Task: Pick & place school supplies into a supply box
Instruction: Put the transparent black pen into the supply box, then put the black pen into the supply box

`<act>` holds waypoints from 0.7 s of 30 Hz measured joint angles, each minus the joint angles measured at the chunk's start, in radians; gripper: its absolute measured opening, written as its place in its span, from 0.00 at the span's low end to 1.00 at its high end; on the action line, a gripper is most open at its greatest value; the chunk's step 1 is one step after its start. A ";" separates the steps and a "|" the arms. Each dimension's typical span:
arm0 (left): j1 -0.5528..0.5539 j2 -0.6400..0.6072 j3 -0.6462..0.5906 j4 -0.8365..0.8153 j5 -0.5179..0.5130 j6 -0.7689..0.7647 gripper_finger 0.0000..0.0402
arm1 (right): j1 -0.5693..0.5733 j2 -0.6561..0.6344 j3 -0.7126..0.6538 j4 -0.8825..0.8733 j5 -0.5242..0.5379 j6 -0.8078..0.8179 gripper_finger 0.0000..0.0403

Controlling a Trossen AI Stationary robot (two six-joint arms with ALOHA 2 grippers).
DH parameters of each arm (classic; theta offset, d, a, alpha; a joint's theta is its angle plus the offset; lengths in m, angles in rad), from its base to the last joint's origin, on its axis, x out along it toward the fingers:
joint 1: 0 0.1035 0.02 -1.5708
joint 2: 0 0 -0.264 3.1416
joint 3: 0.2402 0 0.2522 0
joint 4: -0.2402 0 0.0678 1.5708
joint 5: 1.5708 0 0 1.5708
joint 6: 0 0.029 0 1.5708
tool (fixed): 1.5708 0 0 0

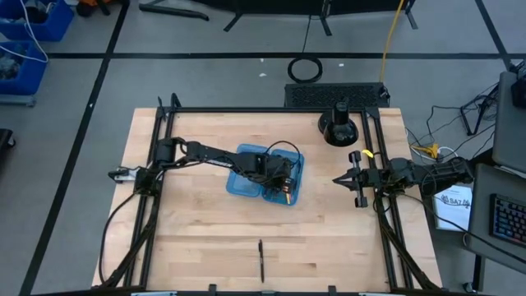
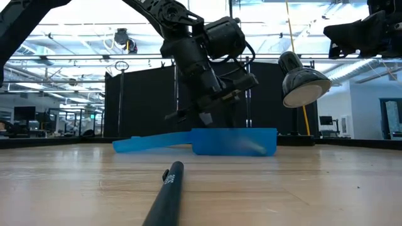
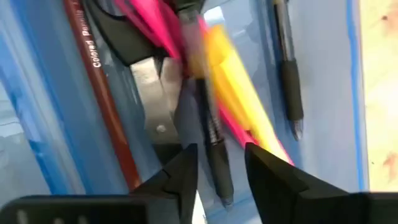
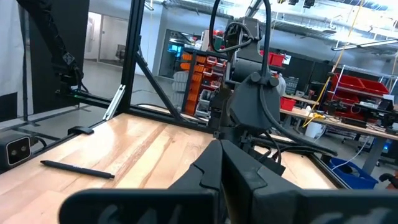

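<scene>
One black pen (image 1: 260,260) left out on the bench (image 1: 197,238), well apart from the supply box (image 1: 246,182) and nearer the bench's front edge. Found the rest of the supplies already inside the box: a yellow pencil (image 3: 239,99), pink pens (image 3: 146,22), a red coloured pencil (image 3: 99,87), two black pens (image 3: 287,74) and the scissors (image 3: 152,93), lying roughly lengthwise, judged so as to fit the tray. Left claw (image 3: 217,171) positioned directly over the box, fingers apart and gripping nothing, one black pen (image 3: 211,146) lying in the gap below; judged either a release just made or a tidying of the contents. Right claw (image 1: 343,178) parked off to the box's right side, near the bench frame, fingers closed together and empty, judged held clear to leave the left arm room. Black round stand (image 1: 338,127) noted behind the box, toward the right. Lid half of the box lying flat open.
</scene>
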 joint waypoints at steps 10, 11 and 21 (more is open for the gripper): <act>-0.007 -0.128 -0.002 -0.031 -0.023 0.098 0.41 | 0.000 0.000 0.000 0.000 -0.001 0.004 0.00; -0.012 -0.151 -0.002 -0.039 -0.035 0.111 0.41 | 0.000 0.000 0.000 -0.001 0.000 0.005 0.00; -0.251 -0.292 0.000 -0.212 -0.109 0.107 0.41 | 0.000 0.004 0.000 -0.012 -0.001 0.007 0.00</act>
